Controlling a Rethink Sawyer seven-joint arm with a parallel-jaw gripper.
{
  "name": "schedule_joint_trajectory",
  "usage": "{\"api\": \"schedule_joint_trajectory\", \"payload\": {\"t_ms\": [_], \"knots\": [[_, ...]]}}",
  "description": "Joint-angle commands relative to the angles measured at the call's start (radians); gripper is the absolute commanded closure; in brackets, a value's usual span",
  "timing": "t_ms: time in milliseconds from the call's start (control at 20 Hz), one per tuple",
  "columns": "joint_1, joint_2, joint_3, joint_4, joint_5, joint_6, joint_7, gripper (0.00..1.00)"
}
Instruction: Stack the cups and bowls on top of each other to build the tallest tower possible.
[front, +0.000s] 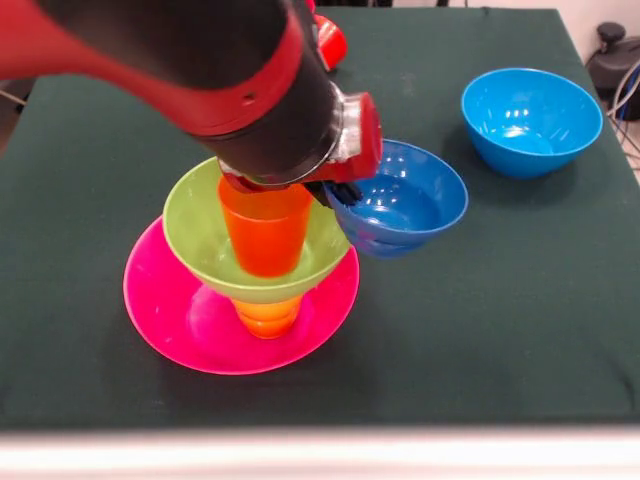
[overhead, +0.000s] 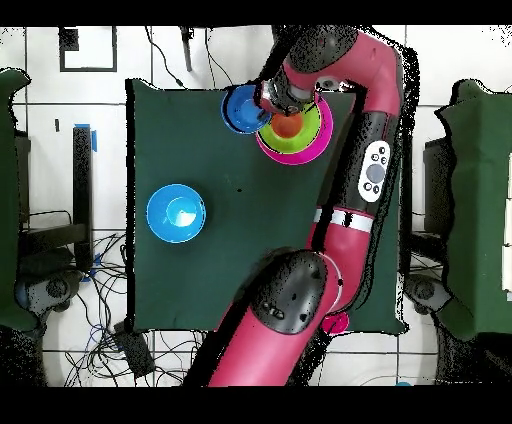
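Observation:
The tower stands near the table's front left: a wide hot pink bowl (front: 180, 320), a yellow-orange cup (front: 266, 318), a lime green bowl (front: 195, 225) and an orange cup (front: 265, 235) standing in the green bowl. My gripper (front: 338, 195) is just right of the orange cup, shut on the tower-side rim of the small dark blue bowl (front: 405, 205). It holds this bowl tilted in the air beside the tower. In the overhead view the dark blue bowl (overhead: 240, 110) is left of the tower's orange cup (overhead: 288, 125). The arm hides most of the gripper.
A light blue bowl (front: 530, 120) sits at the far right, but at the left in the overhead view (overhead: 176, 213). A red glossy piece (front: 330, 42) shows behind the arm at the far edge. A pink piece (overhead: 336, 322) shows by the robot's base.

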Motion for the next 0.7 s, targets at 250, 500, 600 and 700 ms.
{"api": "schedule_joint_trajectory", "payload": {"t_ms": [250,500,600,700], "knots": [[-0.024,0.037,0.406,0.018,-0.068,0.219,-0.083,1.00],[-0.028,0.046,0.482,0.005,-0.131,0.243,-0.080,1.00],[-0.030,0.046,0.502,-0.004,-0.184,0.249,-0.112,1.00],[-0.032,0.039,0.515,-0.013,-0.242,0.263,-0.163,1.00]]}}
